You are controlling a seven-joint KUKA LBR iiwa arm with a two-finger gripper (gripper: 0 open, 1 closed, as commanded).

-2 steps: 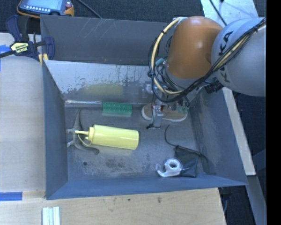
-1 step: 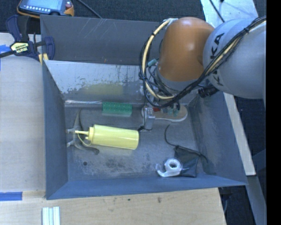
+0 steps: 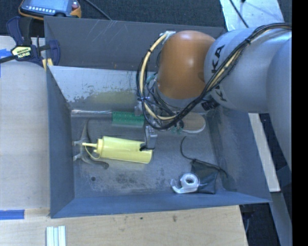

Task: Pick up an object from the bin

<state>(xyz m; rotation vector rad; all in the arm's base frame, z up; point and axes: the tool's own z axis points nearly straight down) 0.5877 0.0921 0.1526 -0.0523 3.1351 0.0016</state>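
Gripper (image 3: 150, 139), opening indiscernible, hangs over the right end of a pale yellow plastic squeeze bottle (image 3: 122, 150) mid-bin (image 3: 128, 182); probably light, slippery, best grasped across its body.

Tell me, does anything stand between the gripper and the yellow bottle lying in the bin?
Nothing visible does. The gripper is down at the end of the yellow bottle nearest the arm. The green thing lies behind the bottle, the black piece by the front wall, both aside.
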